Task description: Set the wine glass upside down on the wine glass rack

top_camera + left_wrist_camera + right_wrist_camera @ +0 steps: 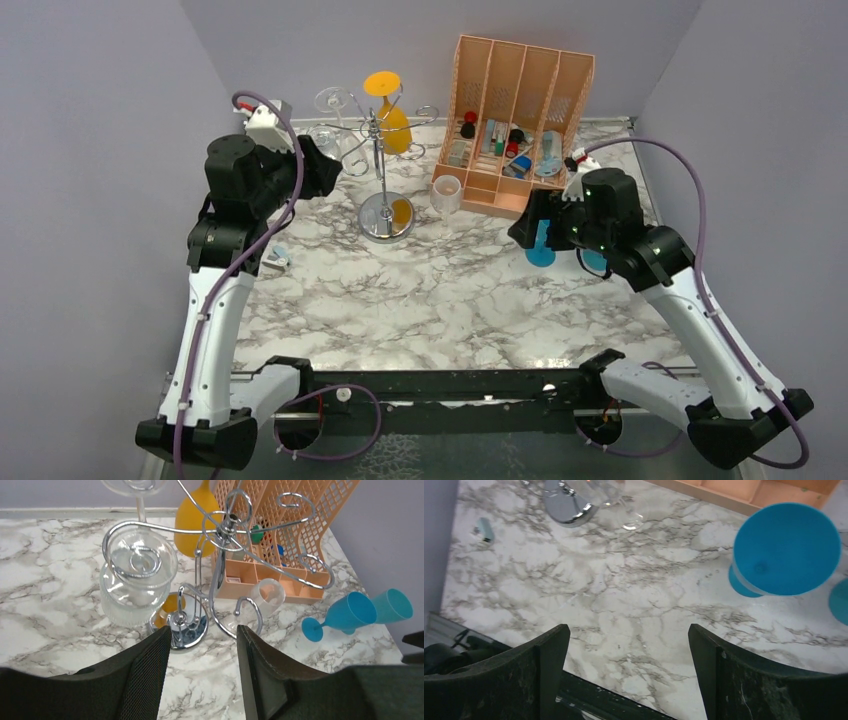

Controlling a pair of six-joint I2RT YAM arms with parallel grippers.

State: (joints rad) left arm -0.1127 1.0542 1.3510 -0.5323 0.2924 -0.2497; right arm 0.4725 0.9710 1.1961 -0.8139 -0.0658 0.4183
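The silver wire wine glass rack (381, 150) stands at the back middle on its round disc base (387, 217); it also shows in the left wrist view (220, 540). An orange glass (394, 125) and a clear glass (136, 582) hang upside down on its arms. Another clear glass (447, 193) stands on the table by the rack. A blue glass (786, 550) stands upright just beyond my right gripper (628, 630), which is open and empty. My left gripper (203, 630) is open and empty, raised just left of the rack and facing it.
An orange slotted organiser (515, 125) with small items stands at the back right. A second teal glass (392, 605) stands beside the blue one. A small pale blue object (278, 256) lies on the marble table (430, 300) near the left arm. Grey walls close in both sides.
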